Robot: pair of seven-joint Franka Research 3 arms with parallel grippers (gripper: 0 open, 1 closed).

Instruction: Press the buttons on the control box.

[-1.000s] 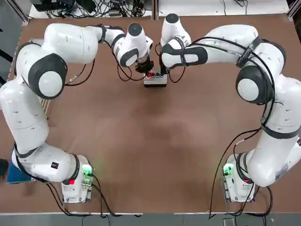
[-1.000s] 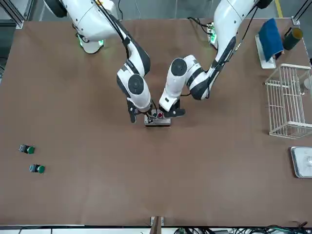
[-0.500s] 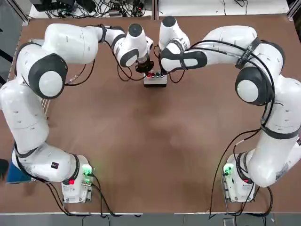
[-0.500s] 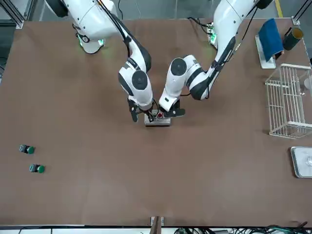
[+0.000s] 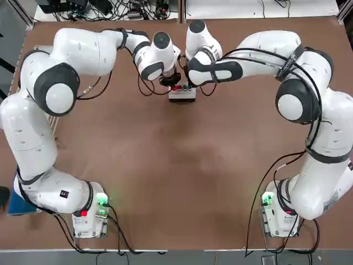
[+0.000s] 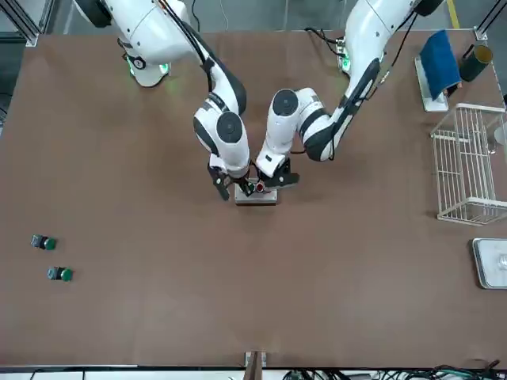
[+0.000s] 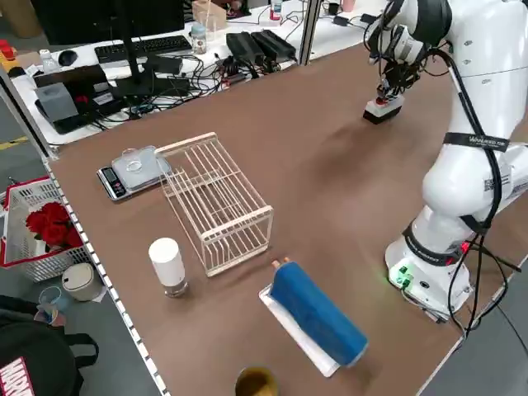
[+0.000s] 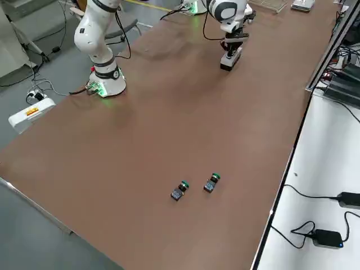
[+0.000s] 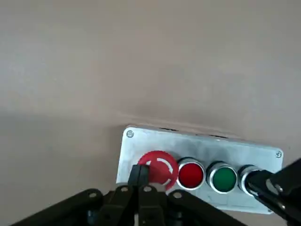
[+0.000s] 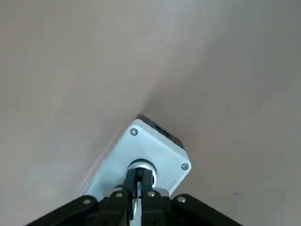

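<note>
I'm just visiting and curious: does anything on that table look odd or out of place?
Two loose green-capped buttons lie far from the control box, alone on bare table. Nothing looks spilled or broken.

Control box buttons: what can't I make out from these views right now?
- Whether a button is actually pushed in: in both wrist views the shut left gripper and right gripper cover their caps.
- Button row on the control box: top and front views, hidden under both wrists.
- Colour of the end button: right wrist view, fingers hide it.
</note>
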